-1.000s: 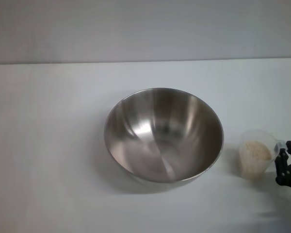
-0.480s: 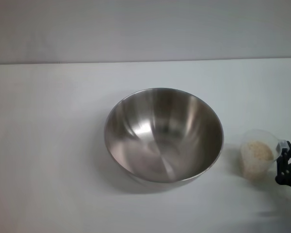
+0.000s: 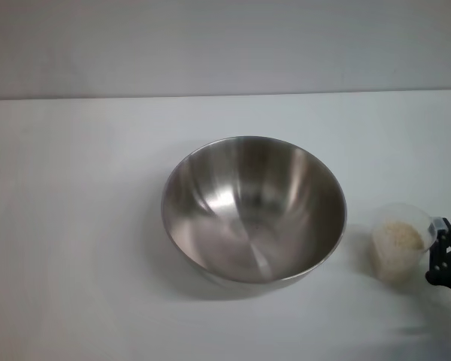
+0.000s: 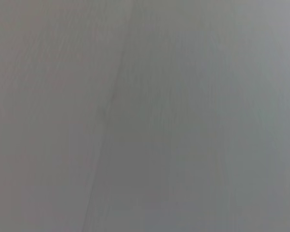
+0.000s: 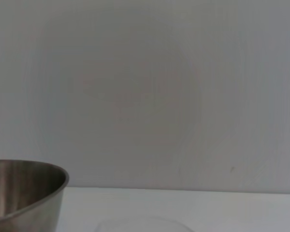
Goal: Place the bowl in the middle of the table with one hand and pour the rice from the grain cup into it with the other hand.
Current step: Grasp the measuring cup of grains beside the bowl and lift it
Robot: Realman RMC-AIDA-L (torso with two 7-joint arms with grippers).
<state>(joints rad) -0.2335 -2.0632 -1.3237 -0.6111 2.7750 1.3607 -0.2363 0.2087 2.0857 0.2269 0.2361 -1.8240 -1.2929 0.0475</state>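
Observation:
The bowl (image 3: 253, 208), wide and of shiny steel, stands upright and empty on the white table (image 3: 75, 226) near its middle. In the right wrist view the bowl (image 5: 26, 191) shows side-on. To its right stands the grain cup (image 3: 400, 241), clear plastic and upright, with pale rice (image 3: 397, 237) inside. Its rim (image 5: 145, 223) shows faintly in the right wrist view. My right gripper (image 3: 443, 239) sits at the head view's right edge, shut on the cup's small side tab. The left gripper is out of view; its wrist view shows only a plain grey surface.
A pale grey wall (image 3: 225, 45) rises behind the table's far edge. A narrow gap of tabletop separates the bowl from the cup.
The right gripper's fingers have come together on the cup's tab. Cup and gripper have stayed in about the same place. The bowl has not moved.

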